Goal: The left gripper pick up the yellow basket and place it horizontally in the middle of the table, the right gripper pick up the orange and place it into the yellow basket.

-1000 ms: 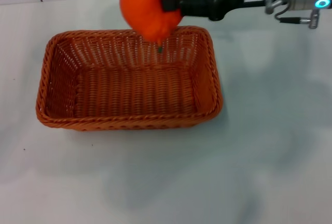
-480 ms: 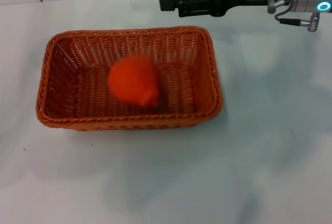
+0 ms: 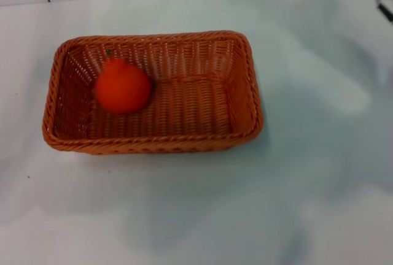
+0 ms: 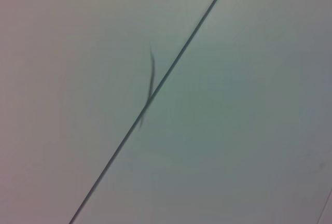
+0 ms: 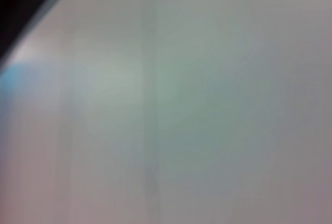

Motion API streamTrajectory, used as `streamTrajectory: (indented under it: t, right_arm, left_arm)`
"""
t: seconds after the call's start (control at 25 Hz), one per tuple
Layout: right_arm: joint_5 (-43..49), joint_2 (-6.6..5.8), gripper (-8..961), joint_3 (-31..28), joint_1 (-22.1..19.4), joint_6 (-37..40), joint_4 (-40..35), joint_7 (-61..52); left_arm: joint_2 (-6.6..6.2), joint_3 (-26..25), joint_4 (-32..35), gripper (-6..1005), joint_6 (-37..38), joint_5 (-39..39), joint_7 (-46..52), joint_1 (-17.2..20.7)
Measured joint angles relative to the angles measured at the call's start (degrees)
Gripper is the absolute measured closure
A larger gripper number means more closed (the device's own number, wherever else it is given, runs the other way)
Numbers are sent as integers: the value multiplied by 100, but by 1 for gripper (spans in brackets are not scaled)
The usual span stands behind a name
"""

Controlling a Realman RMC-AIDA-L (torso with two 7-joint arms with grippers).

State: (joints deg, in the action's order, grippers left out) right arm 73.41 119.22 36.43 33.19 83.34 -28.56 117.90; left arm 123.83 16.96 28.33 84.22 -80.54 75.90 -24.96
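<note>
Head view: orange (image 3: 123, 86) now at rest inside the yellow basket (image 3: 245, 102), toward its left end against the far wall, after hanging from the right gripper a second ago and tumbling onto the weave half a second ago. Right gripper gone from above the basket, only a sliver of arm at the far right edge, fingers impossible to judge; left gripper nowhere in sight. Basket lengthwise on the table (image 3: 319, 173), so both placements look done.
</note>
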Motion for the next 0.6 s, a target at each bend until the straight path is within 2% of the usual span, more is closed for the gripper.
streamTrajectory:
  t: [0.12, 0.24, 0.4, 0.6]
  right_arm:
    - [-1012, 10, 5, -401, -70, -216, 792, 965]
    - [-1725, 17, 6, -600, -94, -230, 1355, 1774]
    - [-2228, 19, 7, -667, -105, -326, 1692, 2337]
    - [-2537, 22, 6, -687, -108, -517, 1809, 2471]
  left_arm:
    - [5, -7, -244, 293, 228, 292, -506, 2]
    - [8, -7, -736, 293, 615, 785, -1426, 17]
    - [15, -9, -1619, 293, 1305, 1533, -3189, 43]
    - [42, -17, -2373, 294, 1872, 1933, -4967, 52]
